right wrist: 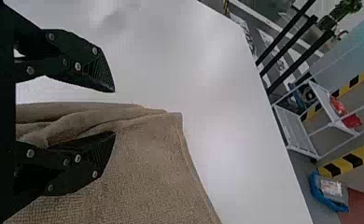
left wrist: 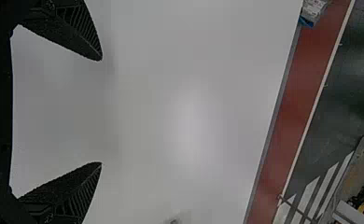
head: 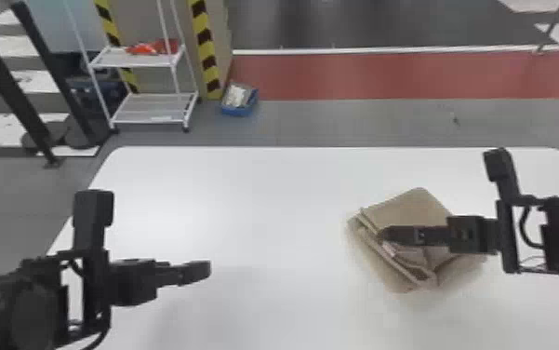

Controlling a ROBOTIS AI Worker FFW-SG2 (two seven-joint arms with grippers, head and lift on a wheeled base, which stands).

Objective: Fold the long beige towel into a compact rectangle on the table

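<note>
I'm aiming to square up the folded beige towel [head: 403, 207], so I'm planning on pinching its layered edge evenly and easing it level, without dragging the lower layers askew. The right gripper [right wrist: 115, 112] is grasping nothing, its fingers standing apart: one is resting among the towel's folds, the other is hanging just beyond the edge. The left gripper [left wrist: 101, 111] is hovering spread over the white table [head: 269, 209], well apart from the towel

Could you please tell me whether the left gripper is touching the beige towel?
Apart. The head view shows it plainly: a wide stretch of white table shows between the left gripper and the beige towel.
</note>
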